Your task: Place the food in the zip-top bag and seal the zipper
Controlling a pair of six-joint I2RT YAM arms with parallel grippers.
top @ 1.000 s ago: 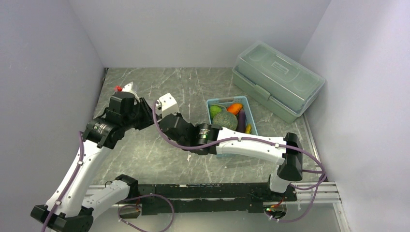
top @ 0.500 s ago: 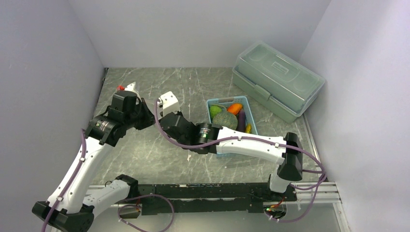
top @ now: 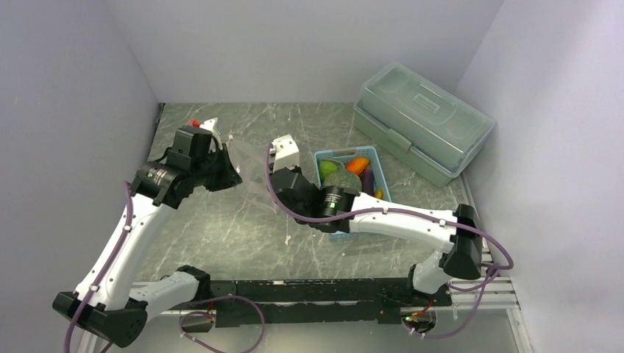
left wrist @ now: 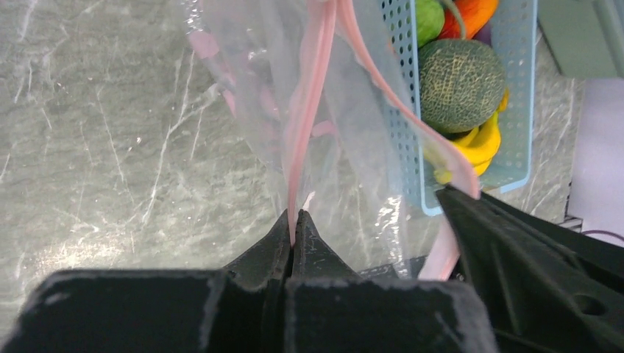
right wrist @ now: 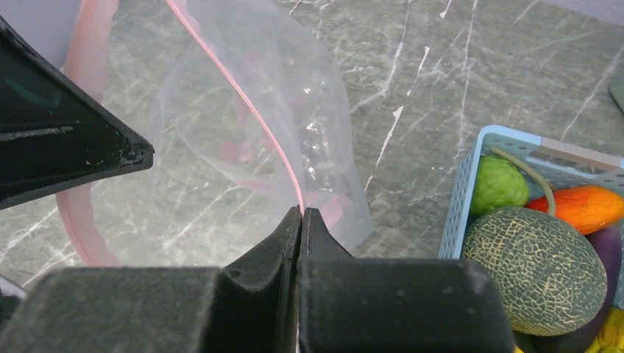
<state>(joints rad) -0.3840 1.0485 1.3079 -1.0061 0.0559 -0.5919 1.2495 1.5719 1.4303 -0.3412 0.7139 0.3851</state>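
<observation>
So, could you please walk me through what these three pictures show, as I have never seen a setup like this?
This is a robot with two arms bolted at the near edge of a marbled table. The wide picture comes from a fixed camera above and behind the arms. The other two come from a camera on each wrist, so the black shapes at the bottom are that arm's own fingers. The left gripper and the right gripper are each shut on the pink zipper strip of a clear zip-top bag, holding it between them. Beside the bag stands a light blue basket of toy food: a netted melon, bananas, a lime-green fruit and an orange piece. A lidded box sits at the far right.
</observation>
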